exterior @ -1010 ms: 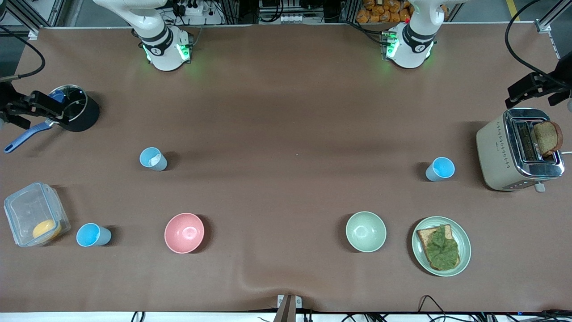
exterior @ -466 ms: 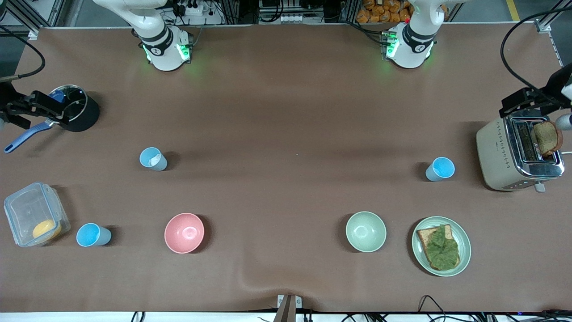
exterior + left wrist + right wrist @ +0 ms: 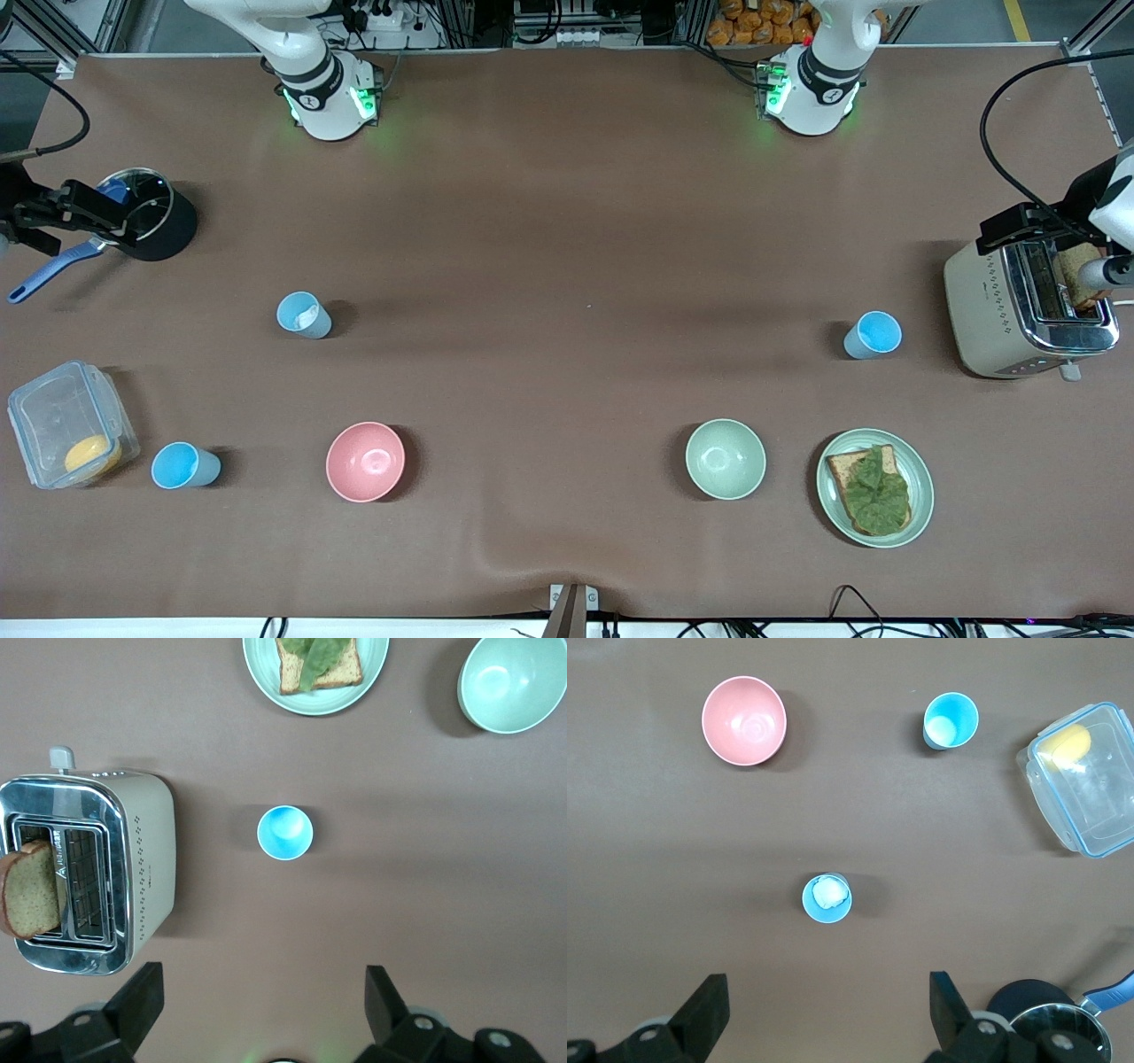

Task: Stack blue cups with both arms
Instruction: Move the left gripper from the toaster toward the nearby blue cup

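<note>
Three blue cups stand upright and apart on the brown table. One cup (image 3: 873, 335) (image 3: 284, 832) stands beside the toaster (image 3: 1028, 297). Another cup (image 3: 304, 315) (image 3: 827, 897), toward the right arm's end, has something white inside. The third cup (image 3: 184, 466) (image 3: 951, 720) stands nearer the front camera, next to a clear box. My left gripper (image 3: 1019, 229) (image 3: 263, 992) hangs open and empty over the toaster's edge. My right gripper (image 3: 75, 206) (image 3: 828, 992) hangs open and empty beside the black pot (image 3: 155, 226).
A pink bowl (image 3: 365, 461) and a pale green bowl (image 3: 726, 458) sit near the front. A plate with toast and lettuce (image 3: 874, 486) lies beside the green bowl. The clear box (image 3: 71, 436) holds something yellow. A bread slice stands in the toaster.
The left gripper has come in from the table's end and now hangs over the toaster. The right arm and all the cups have stayed put.
</note>
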`<state>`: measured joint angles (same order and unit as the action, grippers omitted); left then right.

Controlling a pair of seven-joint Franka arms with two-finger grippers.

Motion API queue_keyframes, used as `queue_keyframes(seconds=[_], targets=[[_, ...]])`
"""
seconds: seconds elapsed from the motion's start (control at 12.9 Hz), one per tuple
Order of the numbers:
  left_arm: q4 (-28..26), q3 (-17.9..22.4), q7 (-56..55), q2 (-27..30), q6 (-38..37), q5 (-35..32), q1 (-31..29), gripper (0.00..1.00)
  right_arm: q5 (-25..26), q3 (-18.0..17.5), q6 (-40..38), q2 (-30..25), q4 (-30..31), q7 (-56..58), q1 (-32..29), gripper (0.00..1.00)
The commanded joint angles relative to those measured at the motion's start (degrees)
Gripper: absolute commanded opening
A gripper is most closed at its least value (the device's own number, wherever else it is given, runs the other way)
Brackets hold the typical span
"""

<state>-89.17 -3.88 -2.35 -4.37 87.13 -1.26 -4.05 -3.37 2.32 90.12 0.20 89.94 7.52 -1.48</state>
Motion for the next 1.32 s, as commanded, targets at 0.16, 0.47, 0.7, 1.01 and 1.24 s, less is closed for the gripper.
queue_keyframes(seconds=[0.16,0.47,0.7,1.01,1.24], targets=[[-1.8,-0.1,0.3,-2.9,2.5,0.6,-0.5,1.0,0.7,0.0,-0.4,-1.2,1.2,0.0,0.1,1.0],[-10.6,-0.1,0.9,-2.2,11.6,0.0,-4.6,1.0,0.6,0.1,-0.5,-1.2,1.2,0.0,0.1,1.0],[-17.6,-0.2,1.2,-2.3,20.0,0.1,-4.7,1.0,0.6,0.2,-0.5,-1.2,1.2,0.4,-0.2,1.0],[-26.8,-0.1,1.2,-5.0,33.7,0.0,-4.9,1.0,0.6,0.2,-0.6,-1.2,1.2,0.4,-0.2,1.0],[-26.8,-0.1,1.2,-11.0,36.4,0.0,-5.7,1.0,0.6,0.3,-0.7,-1.2,1.2,0.4,-0.2,1.0]])
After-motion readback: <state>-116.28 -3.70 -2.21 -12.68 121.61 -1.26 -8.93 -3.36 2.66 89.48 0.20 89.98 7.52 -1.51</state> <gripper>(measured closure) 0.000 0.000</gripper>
